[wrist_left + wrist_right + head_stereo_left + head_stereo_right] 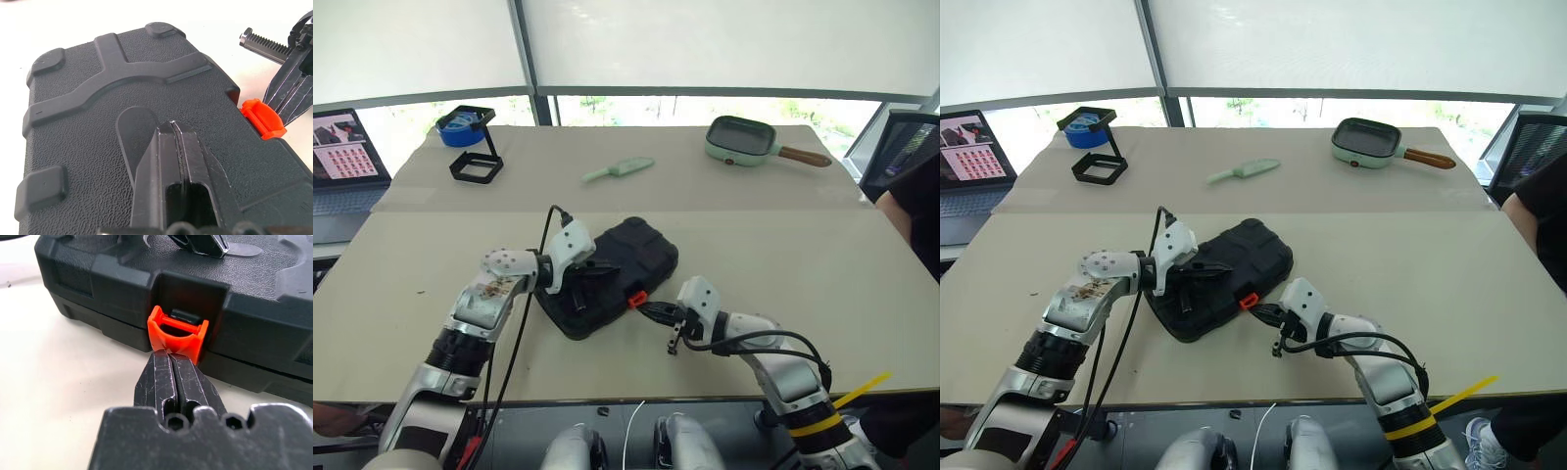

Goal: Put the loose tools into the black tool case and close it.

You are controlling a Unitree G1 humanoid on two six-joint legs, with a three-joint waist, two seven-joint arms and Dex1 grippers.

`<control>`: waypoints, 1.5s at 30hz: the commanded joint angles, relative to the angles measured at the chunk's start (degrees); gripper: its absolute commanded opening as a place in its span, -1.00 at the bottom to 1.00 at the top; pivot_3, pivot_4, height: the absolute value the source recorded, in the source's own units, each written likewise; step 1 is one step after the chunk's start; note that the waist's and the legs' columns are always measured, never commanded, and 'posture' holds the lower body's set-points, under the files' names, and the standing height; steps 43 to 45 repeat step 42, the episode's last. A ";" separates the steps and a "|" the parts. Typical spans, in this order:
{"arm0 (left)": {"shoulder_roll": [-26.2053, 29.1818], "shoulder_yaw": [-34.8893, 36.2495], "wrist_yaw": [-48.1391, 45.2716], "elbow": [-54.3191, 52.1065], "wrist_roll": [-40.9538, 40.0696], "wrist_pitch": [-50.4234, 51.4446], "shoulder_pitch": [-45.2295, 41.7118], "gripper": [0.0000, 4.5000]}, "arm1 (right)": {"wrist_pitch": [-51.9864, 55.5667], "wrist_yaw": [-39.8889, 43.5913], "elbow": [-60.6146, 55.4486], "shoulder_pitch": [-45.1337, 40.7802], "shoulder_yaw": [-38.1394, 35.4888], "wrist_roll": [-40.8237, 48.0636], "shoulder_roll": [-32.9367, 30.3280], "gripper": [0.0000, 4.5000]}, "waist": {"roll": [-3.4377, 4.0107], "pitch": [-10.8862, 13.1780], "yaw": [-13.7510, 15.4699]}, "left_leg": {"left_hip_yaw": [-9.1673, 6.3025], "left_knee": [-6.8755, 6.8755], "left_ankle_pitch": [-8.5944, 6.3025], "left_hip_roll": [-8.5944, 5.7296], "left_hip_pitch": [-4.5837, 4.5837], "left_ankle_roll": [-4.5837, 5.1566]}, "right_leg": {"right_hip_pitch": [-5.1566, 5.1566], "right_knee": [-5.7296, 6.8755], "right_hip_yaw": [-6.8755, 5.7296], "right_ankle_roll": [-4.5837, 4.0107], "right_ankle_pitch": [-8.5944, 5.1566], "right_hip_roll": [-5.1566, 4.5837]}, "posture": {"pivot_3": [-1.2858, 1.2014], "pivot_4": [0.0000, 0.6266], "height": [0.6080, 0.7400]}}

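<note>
The black tool case [612,274] lies closed on the near half of the pale counter [822,274], set at a slant between the two arms, its ribbed lid facing up and its small orange latch [634,299] on the front edge that faces the right arm. The left tool [172,128] rests on top of the lid with its two black fingers pressed tight together, gripping nothing; in the left wrist view their tips lie on the pebbled plastic just below the raised Y-shaped rib. The right tool [169,355] is likewise fully closed and empty, and its joined fingertips touch the lower lip of the orange latch, which stands tilted outward from its recess in the case's front wall rather than lying flush. In the head views this tool comes in low over the counter from the right, pointing at the latch. Whether the latch has caught on the lid cannot be told. Farther back on the counter, well apart from the case, lie a pale mint-green knife [618,169], a mint-green square pan [741,141] with a wooden handle, and a black square frame [476,167] beside a roll of blue tape [462,128]. A laptop [344,152] with an open screen sits at the far left edge.
</note>
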 commanded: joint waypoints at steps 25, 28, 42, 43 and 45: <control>11.00 20.03 -5.09 -10.11 -13.16 -1.31 15.92 0.11 | 3.43 9.47 -11.43 4.77 -18.38 12.68 -16.36 -0.32 | 0.12 0.13 -0.03 | -0.11 -0.36 0.01 0.16 -0.13 0.05 | -0.30 -0.10 -0.14 -0.33 -0.41 0.03 | 0.03 -0.52 1.00; 14.93 27.64 -6.36 -9.03 -14.21 -4.31 22.22 0.52 | -4.79 11.86 -4.80 7.75 -22.18 8.93 -21.46 0.09 | -0.12 0.35 0.19 | -0.12 -0.43 0.05 0.17 -0.46 -0.03 | -0.70 -0.08 -0.17 -0.35 -0.48 0.05 | 0.03 -0.52 1.00; 13.65 39.22 1.80 -3.82 -9.26 -18.11 40.23 1.00 | -29.55 20.62 19.49 1.74 -22.83 7.58 -21.76 0.97 | -0.40 0.92 0.96 | -0.04 -0.28 0.01 0.13 -0.88 -0.63 | -0.95 -0.09 -0.23 -0.23 -0.52 -0.21 | 0.03 -0.52 1.00; 13.65 39.22 1.80 -3.82 -9.26 -18.11 40.23 1.00 | -29.55 20.62 19.49 1.74 -22.83 7.58 -21.76 0.97 | -0.40 0.92 0.96 | -0.04 -0.28 0.01 0.13 -0.88 -0.63 | -0.95 -0.09 -0.23 -0.23 -0.52 -0.21 | 0.03 -0.52 1.00; 13.65 39.22 1.80 -3.82 -9.26 -18.11 40.23 1.00 | -29.55 20.62 19.49 1.74 -22.83 7.58 -21.76 0.97 | -0.40 0.92 0.96 | -0.04 -0.28 0.01 0.13 -0.88 -0.63 | -0.95 -0.09 -0.23 -0.23 -0.52 -0.21 | 0.03 -0.52 1.00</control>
